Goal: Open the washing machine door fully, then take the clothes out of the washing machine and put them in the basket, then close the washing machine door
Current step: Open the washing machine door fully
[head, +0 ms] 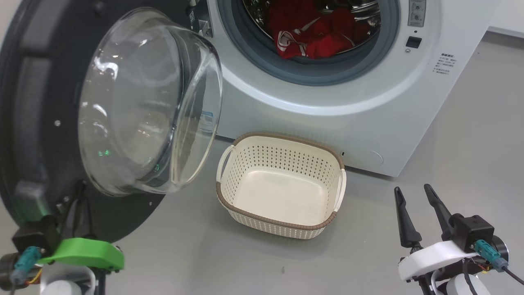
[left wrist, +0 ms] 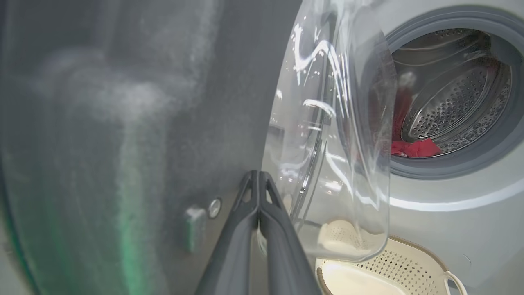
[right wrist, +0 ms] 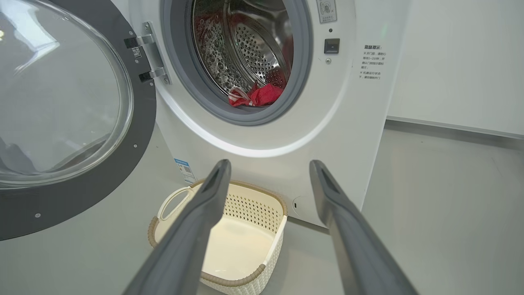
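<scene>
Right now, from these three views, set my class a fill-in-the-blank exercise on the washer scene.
1. The door of the washer stands ____.
2. The basket is ____.
3. The clothes inside the washer are ____ with white stripes.
4. The left gripper is shut; the right gripper is ____.
Missing words: open; empty; red; open.
</scene>
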Tool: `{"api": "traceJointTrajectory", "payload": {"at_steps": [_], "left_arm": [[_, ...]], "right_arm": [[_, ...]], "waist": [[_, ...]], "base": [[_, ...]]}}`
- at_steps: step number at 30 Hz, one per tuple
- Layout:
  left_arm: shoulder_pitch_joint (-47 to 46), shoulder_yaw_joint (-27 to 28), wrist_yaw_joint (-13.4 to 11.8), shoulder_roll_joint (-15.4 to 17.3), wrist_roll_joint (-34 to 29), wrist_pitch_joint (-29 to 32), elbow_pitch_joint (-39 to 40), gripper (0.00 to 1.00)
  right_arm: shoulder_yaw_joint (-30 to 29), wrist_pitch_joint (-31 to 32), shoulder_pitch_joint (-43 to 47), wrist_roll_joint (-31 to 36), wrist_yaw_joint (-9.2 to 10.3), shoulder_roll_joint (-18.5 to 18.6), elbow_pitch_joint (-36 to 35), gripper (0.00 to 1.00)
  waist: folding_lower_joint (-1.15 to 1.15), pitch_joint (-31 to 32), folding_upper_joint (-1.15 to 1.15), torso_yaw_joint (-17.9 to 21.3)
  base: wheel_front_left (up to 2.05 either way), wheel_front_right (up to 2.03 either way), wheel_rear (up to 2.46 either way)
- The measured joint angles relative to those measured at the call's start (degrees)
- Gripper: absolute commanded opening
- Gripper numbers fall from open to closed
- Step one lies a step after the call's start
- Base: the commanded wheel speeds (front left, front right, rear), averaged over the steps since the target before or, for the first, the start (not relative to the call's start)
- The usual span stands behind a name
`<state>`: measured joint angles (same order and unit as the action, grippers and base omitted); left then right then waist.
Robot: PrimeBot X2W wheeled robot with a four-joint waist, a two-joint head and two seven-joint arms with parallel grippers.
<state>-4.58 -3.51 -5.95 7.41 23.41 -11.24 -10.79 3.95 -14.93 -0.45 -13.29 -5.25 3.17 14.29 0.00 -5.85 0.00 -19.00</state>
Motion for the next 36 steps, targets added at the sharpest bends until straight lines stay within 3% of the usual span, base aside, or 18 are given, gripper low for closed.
{"api": "traceJointTrajectory", "payload": {"at_steps": [17,36], "left_arm": [[-5.25,9.32,-0.31,2.02,2.45,-2.03,-6.41,0.0],[-6.28,9.39,-0.38,1.94,1.4,-3.02,-9.06,0.0]], "right_arm": [[-1.12,0.0,-1.93,0.83,-0.51,0.0,-0.44,1.0],[-1.87,0.0,-2.93,1.83,-0.76,0.05,0.15,1.0]], "waist": [[0.0,-3.89,0.0,1.31],[0.0,-4.39,0.0,1.1]], "base": [[0.0,0.0,0.0],[0.0,0.0,0.0]]}}
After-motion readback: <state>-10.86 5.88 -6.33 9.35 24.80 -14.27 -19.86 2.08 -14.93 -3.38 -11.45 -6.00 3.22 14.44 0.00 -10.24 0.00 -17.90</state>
